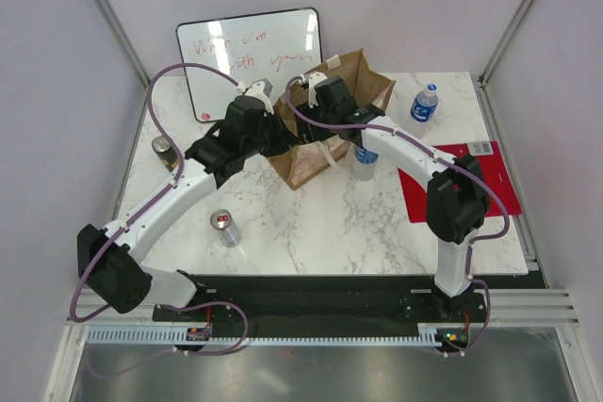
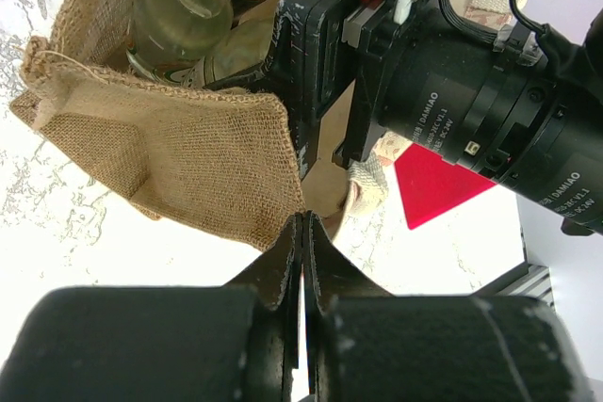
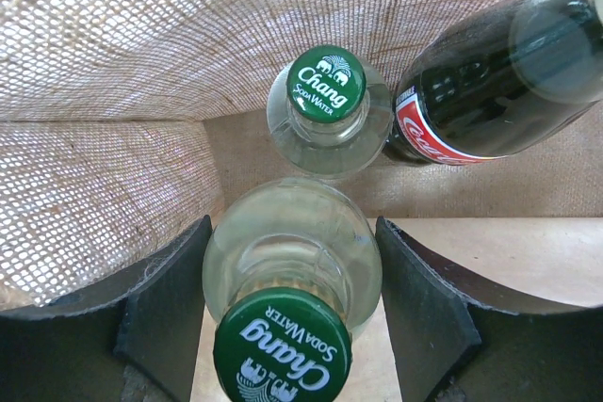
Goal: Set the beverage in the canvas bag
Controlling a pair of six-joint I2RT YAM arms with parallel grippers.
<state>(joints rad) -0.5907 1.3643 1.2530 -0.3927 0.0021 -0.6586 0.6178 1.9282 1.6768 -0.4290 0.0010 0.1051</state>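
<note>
The canvas bag (image 1: 303, 163) stands mid-table, its burlap mouth (image 2: 170, 129) pulled open. My left gripper (image 2: 303, 220) is shut on the bag's near rim, at its left side (image 1: 275, 129) in the top view. My right gripper (image 3: 292, 223) reaches down inside the bag. Its fingers (image 3: 174, 298) press both sides of a clear Chang soda-water bottle with a green cap (image 3: 292, 261), the beverage. A second Chang bottle (image 3: 326, 110) and a dark Coca-Cola bottle (image 3: 471, 101) stand behind it in the bag.
A whiteboard (image 1: 250, 54) with red writing leans behind the bag. A water bottle (image 1: 425, 104) stands back right and another bottle (image 1: 366, 159) beside the bag. A silver can (image 1: 224, 228) and a small jar (image 1: 164, 148) are on the left, a red mat (image 1: 462, 190) on the right.
</note>
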